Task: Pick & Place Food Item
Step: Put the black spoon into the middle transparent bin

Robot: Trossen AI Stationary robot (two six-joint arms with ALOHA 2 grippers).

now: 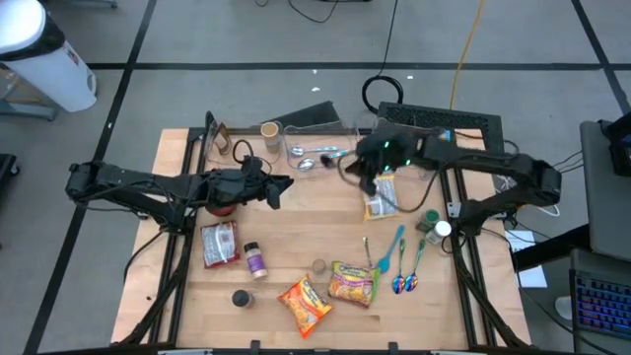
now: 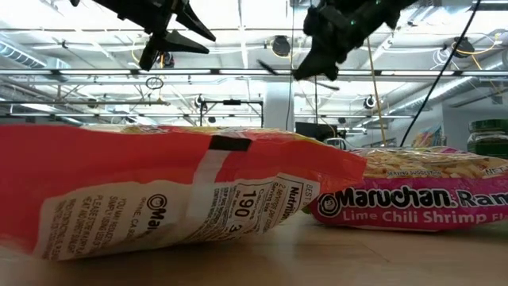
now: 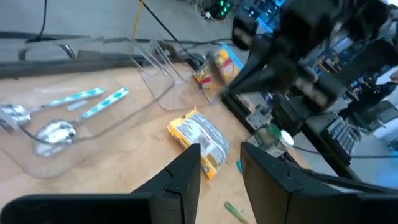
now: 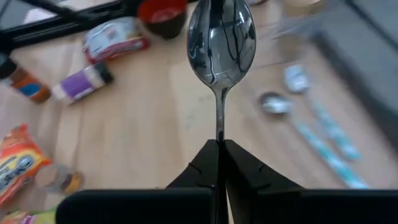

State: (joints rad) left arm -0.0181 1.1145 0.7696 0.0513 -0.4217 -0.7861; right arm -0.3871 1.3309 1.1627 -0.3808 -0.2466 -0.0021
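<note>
So the right gripper [image 4: 219,163] is pinched tight on the handle of a metal spoon [image 4: 220,38], bowl end pointing away from the wrist. From overhead that gripper [image 1: 367,168] sits up around 1 o'clock from the table's middle, raised above the wood, just past the clear plastic tray [image 1: 317,148] where a couple of other spoons [image 1: 314,160] with teal handles are lying. In the table-level view it hangs high with the thin spoon [image 2: 267,68] sticking out sideways.

Left gripper [image 1: 277,189] is over at roughly 10 o'clock from centre, fingers spread apart with nothing between them, also up off the table. Its own camera shows the two dark fingers [image 3: 186,174] parted and a yellow snack packet [image 3: 200,140] lying on the wood beyond them. That packet [image 1: 381,198] is right under the right arm in the overhead shot.

Food stuff is mostly along the near edge: an orange ramen pack [image 1: 305,305] at about 6 o'clock, a pink-and-yellow ramen pack [image 1: 354,283] just beside it, and a red-and-white packet [image 1: 219,244] at 8 o'clock with a purple-labelled small bottle [image 1: 255,260] near it. A red bowl [image 1: 223,206] sits under the left arm. Two more teal-handled spoons [image 1: 403,266] lie at 4 o'clock, and a jar with a green lid and one with a white lid are near the right edge.
</note>
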